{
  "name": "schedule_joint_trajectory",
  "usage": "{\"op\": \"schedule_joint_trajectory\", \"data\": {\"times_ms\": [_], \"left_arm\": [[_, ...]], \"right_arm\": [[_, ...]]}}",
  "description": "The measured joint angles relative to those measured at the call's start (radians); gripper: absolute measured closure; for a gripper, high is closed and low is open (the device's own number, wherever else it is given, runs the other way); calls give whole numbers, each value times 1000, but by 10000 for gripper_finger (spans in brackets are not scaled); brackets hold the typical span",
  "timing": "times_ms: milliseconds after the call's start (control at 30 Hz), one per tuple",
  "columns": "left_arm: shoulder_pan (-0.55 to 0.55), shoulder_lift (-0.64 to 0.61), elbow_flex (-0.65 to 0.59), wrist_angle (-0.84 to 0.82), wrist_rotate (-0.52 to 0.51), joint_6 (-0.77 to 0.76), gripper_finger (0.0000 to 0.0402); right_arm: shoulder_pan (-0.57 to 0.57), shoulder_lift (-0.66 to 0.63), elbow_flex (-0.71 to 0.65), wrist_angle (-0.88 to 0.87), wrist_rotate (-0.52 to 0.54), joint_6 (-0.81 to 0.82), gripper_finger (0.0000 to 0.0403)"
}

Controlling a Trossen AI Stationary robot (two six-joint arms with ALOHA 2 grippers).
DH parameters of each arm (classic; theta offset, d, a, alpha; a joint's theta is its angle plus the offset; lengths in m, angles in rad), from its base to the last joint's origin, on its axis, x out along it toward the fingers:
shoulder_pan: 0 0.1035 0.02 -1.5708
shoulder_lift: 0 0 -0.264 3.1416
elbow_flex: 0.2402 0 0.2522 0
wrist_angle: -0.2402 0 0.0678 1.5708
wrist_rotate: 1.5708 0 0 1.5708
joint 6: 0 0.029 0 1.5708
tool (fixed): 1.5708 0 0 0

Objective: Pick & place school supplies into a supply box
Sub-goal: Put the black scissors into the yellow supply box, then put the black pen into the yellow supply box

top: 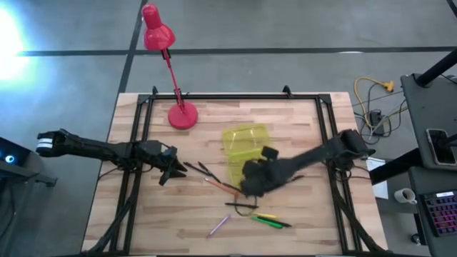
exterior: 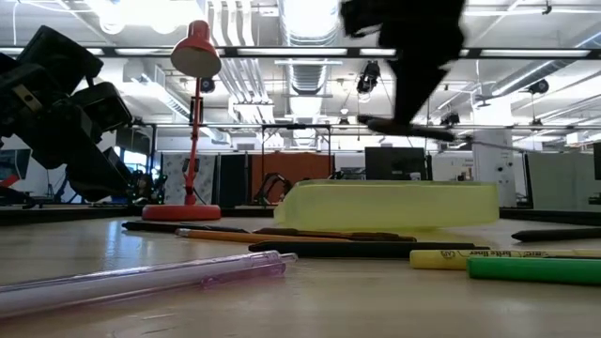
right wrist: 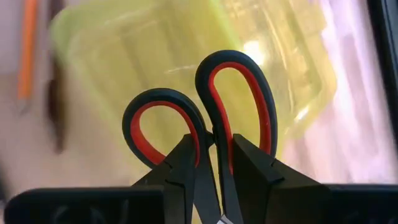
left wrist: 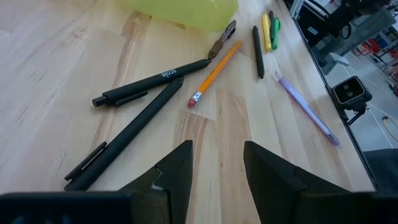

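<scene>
The right gripper (right wrist: 211, 163) is clamped on a pair of scissors (right wrist: 205, 106), its two dark fingers pinching them just below the red-and-black handle loops. It holds them up off the table, over the near end of the yellow-green box (top: 244, 146), which lies open near the middle of the wooden table (top: 300, 214). In the low view the scissors hang in the air above the box, clear of it. The left gripper (top: 173, 170) waits low over the table to the left of the box, its fingers apart and holding nothing. Just ahead of it lie two black pens (left wrist: 152, 81) and an orange pencil (left wrist: 215, 73) with a brown one beside it. Further along the table, toward the front edge, lie a black pen (top: 240, 205), a yellow marker (top: 264, 215), a green marker (top: 271, 223) and a purple pen (top: 218, 226). A red desk lamp (top: 171, 68) stands at the back left of the table.
</scene>
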Motion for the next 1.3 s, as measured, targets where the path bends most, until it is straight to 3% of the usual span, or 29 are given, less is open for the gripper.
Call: {"op": "schedule_joint_trajectory", "data": {"times_ms": [67,267,500,700,867,1133,1300], "left_arm": [[0,0,0,0,0,0,274],[0,0,0,0,0,0,274],[0,0,0,0,0,-3,274],[0,0,0,0,0,-3,274],[0,0,3,0,0,-3,274],[0,-1,6,7,0,-8,274],[0,-1,1,-1,1,-132,274]], "right_arm": [[-52,-2,0,70,-24,-104,335],[-161,13,-2,253,-277,-359,336],[-202,65,-5,270,-291,-428,323],[-220,113,-2,293,-405,-413,314],[-218,112,-1,315,-405,-346,302],[-219,90,7,332,-357,-312,244],[-217,81,8,314,-322,-267,210]]}}
